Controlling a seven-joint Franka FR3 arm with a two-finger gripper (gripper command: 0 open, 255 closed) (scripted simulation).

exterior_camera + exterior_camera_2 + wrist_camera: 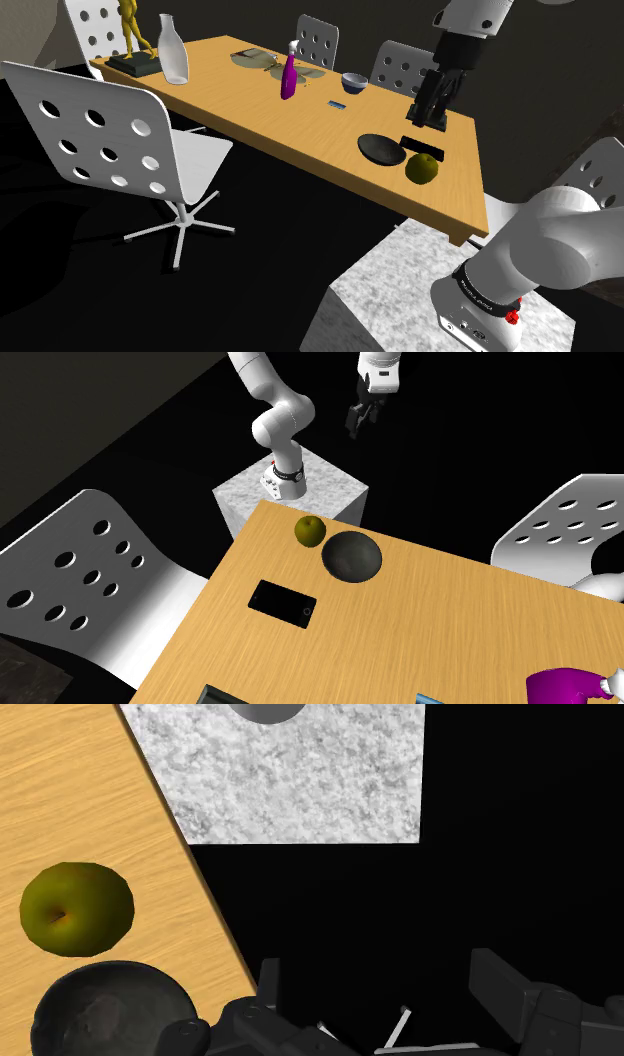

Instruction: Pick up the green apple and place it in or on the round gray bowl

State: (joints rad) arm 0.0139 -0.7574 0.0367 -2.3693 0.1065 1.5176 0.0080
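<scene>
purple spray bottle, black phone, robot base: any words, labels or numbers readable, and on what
None can be read.
On the dark band round the foot of the white arm: pale marks, too small to read.
On the purple spray bottle and the flat black phone: no label shows.

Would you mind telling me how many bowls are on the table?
2. A dark round bowl sits beside the green apple at the end of the table near the stand; a smaller bowl stands farther along, near the purple spray bottle. More could be hidden.
</scene>
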